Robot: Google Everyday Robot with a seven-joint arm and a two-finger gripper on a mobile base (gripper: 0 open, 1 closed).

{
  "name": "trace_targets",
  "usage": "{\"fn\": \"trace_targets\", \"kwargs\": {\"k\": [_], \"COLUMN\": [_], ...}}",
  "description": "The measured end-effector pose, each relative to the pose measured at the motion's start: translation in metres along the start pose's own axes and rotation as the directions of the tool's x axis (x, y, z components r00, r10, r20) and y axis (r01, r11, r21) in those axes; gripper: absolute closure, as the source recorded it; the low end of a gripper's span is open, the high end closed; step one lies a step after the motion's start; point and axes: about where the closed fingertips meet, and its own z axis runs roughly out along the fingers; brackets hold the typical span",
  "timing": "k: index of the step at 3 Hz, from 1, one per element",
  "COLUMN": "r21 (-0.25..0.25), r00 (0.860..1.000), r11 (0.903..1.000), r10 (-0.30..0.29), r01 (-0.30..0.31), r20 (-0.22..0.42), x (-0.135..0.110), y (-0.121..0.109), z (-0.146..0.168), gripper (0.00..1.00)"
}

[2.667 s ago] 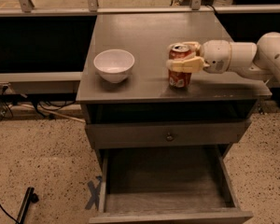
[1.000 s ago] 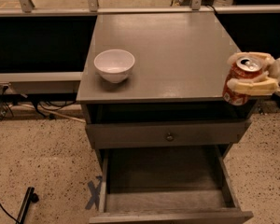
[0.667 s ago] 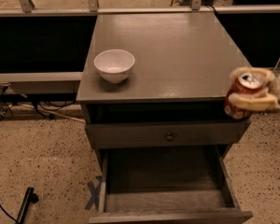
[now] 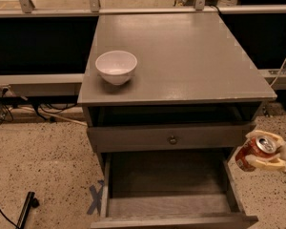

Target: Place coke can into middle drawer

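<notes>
Nearest, the middle drawer (image 4: pixel 167 190) stands pulled open below the front edge of the surface (image 4: pixel 190 56), its wood-grain floor in view. Just outside its right wall, lower than the surface's front right corner, the hand (image 4: pixel 250 149) hangs in the air, its fingers (image 4: pixel 263 166) clamped on the coke can (image 4: pixel 255 151), which tilts with its silver top up and rightward. Above the open drawer sits a shut drawer front (image 4: pixel 133 138) with a round knob (image 4: pixel 172 140). Farther back, a white bowl (image 4: pixel 116 67) rests near the surface's left edge.

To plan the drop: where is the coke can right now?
The coke can is at the camera view's right edge, held in the gripper, just right of the open middle drawer.
</notes>
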Motion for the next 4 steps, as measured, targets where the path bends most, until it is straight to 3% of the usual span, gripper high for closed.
{"fn": "trace_targets", "kwargs": {"k": [1, 2, 4], "r21": [-0.001, -0.016, -0.008], "r00": [1.0, 1.0, 0.999], "r11": [1.0, 0.9998, 0.9997], "r10": [0.001, 0.008, -0.022], "r01": [-0.001, -0.008, 0.022], "r20": [0.0, -0.023, -0.046], "x": [0.0, 0.019, 0.149], "y": [0.0, 0.0, 0.021], "z": [0.0, 0.01, 0.02], "gripper": [1.0, 1.0, 1.0]}}
